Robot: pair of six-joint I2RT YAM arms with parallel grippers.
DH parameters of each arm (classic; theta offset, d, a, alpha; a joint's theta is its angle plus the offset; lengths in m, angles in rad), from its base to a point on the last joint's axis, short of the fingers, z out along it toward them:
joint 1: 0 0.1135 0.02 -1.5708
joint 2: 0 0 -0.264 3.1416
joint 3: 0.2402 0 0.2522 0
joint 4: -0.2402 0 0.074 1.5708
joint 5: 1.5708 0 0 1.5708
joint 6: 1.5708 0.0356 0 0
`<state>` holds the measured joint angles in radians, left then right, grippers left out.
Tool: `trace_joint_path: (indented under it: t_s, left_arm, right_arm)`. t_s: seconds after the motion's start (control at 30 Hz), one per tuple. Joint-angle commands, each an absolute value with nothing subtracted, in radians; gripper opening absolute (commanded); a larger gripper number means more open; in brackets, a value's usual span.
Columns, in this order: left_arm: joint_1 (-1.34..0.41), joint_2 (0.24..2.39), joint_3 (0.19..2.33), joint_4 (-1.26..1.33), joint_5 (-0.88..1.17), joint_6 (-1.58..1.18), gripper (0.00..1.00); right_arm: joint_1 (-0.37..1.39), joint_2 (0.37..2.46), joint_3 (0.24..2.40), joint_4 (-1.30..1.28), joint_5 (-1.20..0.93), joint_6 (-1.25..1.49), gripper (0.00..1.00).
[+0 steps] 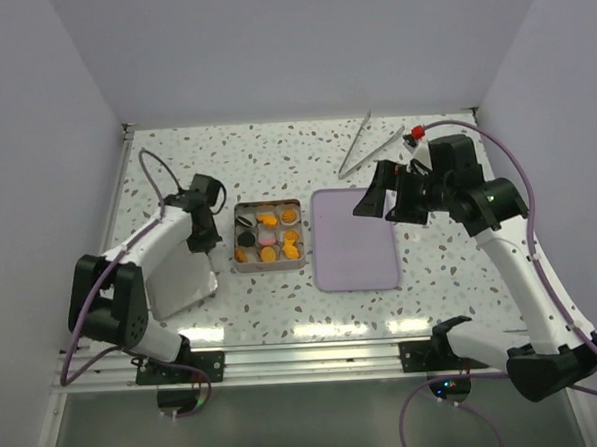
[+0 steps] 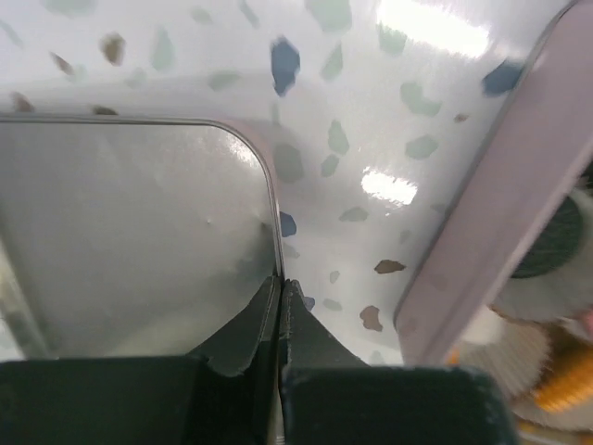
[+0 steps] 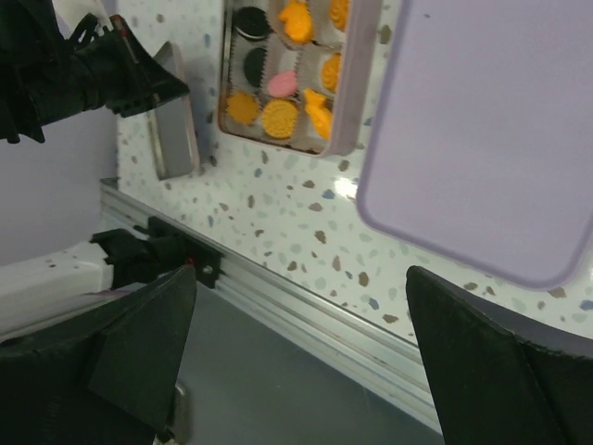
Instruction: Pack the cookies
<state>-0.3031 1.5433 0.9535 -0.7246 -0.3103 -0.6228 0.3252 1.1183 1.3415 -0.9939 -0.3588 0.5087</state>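
The left end effector [image 2: 281, 283] is pinched shut, seemingly on the flat silver metal lid [image 1: 186, 279], at nine o'clock of the square metal tin [image 1: 271, 266] holding the small round cookies [image 1: 267, 235]. The right end effector [image 1: 382, 201] gapes wide, empty. The next move calls for lifting the lid up on edge over the tin.

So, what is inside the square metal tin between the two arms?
Nine cookies sit in the tin in white paper cups: six orange, two black, one pink. The cups cover the tin's floor, so what lies beneath cannot be seen.

Pale lavender walls [image 1: 299, 43] enclose a white speckled table [image 1: 275, 150]; bright glare patches [image 1: 314, 330] lie along its near edge.
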Motion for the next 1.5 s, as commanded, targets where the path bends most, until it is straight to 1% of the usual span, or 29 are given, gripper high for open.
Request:
trace_joint_path:
  t_s: [0.0,0.03,0.1,0.13,0.17,0.2,0.23,0.27,0.3,0.33,0.37,0.4,0.43,0.5,0.53,0.6,0.63,0.67,0.7,0.73,0.8,0.83,0.87,0.93,1.07,1.3,1.4,1.43,1.47]
  left_arm:
    - [-0.209,1.387,1.149,-0.793,-0.286,-0.545,0.00]
    - [-0.189,1.368,1.188,-0.801,-0.234,-0.526,0.00]
    - [-0.150,1.321,1.322,-0.799,-0.181,-0.480,0.00]
    - [-0.141,1.313,1.371,-0.795,-0.119,-0.468,0.00]
    - [-0.130,1.298,1.461,-0.787,-0.077,-0.451,0.00]
    - [-0.127,1.292,1.503,-0.776,-0.034,-0.448,0.00]
    - [-0.124,1.286,1.541,-0.752,0.066,-0.451,0.00]
    - [-0.115,1.273,1.607,-0.733,0.125,-0.459,0.00]
    - [-0.114,1.267,1.635,-0.712,0.185,-0.478,0.00]
    - [-0.112,1.252,1.658,-0.659,0.295,-0.494,0.00]
    - [-0.112,1.246,1.686,-0.625,0.346,-0.536,0.00]
    - [-0.110,1.235,1.689,-0.586,0.395,-0.566,0.00]
    - [-0.106,1.224,1.689,-0.499,0.493,-0.598,0.00]
    - [-0.104,1.218,1.681,-0.405,0.587,-0.710,0.00]
    - [-0.104,1.218,1.671,-0.283,0.682,-0.757,0.00]
    - [-0.103,1.201,1.594,-0.110,0.768,-0.935,0.00]
    - [-0.103,1.192,1.565,0.089,0.832,-1.003,0.00]
    - [-0.101,1.190,1.515,0.174,0.853,-1.132,0.00]
    - [-0.101,1.192,1.494,0.257,0.870,-1.193,0.00]
    - [-0.100,1.195,1.477,0.399,0.894,-1.250,0.00]
    - [-0.098,1.206,1.439,0.516,0.907,-1.394,0.00]
    - [-0.098,1.209,1.428,0.626,0.913,-1.438,0.00]
    - [-0.098,1.218,1.405,0.684,0.913,-1.524,0.00]
    - [-0.097,1.229,1.378,0.820,0.910,-1.595,0.00]
    - [-0.097,1.236,1.356,0.936,0.900,-1.704,0.00]
    - [-0.097,1.232,1.275,1.061,0.878,-1.784,0.00]
    - [-0.097,1.232,1.250,1.069,0.874,-1.789,0.00]
    - [-0.097,1.233,1.246,1.069,0.874,-1.787,0.00]
    - [-0.097,1.233,1.243,1.071,0.873,-1.786,0.00]
  right_arm:
    - [0.324,1.132,1.420,-0.896,-0.497,0.592,0.99]
    - [0.324,1.135,1.419,-0.853,-0.579,0.622,0.99]
    - [0.322,1.147,1.375,-0.657,-0.674,0.760,0.99]
    - [0.322,1.155,1.347,-0.561,-0.772,0.826,0.99]
    - [0.324,1.164,1.280,-0.320,-0.820,0.994,0.99]
    - [0.322,1.173,1.250,-0.198,-0.851,1.078,0.99]
    - [0.324,1.204,1.229,-0.086,-0.871,1.150,0.99]
    - [0.324,1.221,1.215,0.084,-0.894,1.252,0.99]
    - [0.324,1.242,1.226,0.130,-0.902,1.278,0.99]
    - [0.324,1.279,1.265,0.161,-0.908,1.288,0.99]
    - [0.325,1.302,1.288,0.169,-0.916,1.287,0.99]
    - [0.325,1.319,1.308,0.178,-0.920,1.292,0.99]
    - [0.327,1.356,1.337,0.227,-0.925,1.320,0.99]
    - [0.328,1.393,1.356,0.305,-0.939,1.371,0.99]
    - [0.330,1.414,1.367,0.396,-0.940,1.402,0.99]
    - [0.333,1.479,1.371,0.503,-0.940,1.506,0.99]
    - [0.331,1.500,1.371,0.614,-0.939,1.576,0.99]
    - [0.333,1.544,1.374,0.667,-0.937,1.609,0.99]
    - [0.333,1.567,1.381,0.714,-0.936,1.638,0.99]
    - [0.333,1.589,1.400,0.791,-0.937,1.685,0.99]
    - [0.334,1.653,1.425,0.857,-0.937,1.727,0.99]
    - [0.334,1.675,1.454,0.897,-0.939,1.753,0.99]
    - [0.333,1.692,1.468,0.910,-0.942,1.759,0.99]
    - [0.333,1.736,1.512,0.916,-0.946,1.767,0.99]
    - [0.333,1.784,1.552,0.914,-0.951,1.769,0.99]
    - [0.363,1.822,1.577,0.942,-0.960,1.790,0.98]
    - [0.382,1.816,1.568,0.969,-0.968,1.804,0.95]
    - [0.388,1.813,1.554,1.007,-0.968,1.830,0.92]
    - [0.391,1.806,1.546,1.029,-0.969,1.845,0.87]
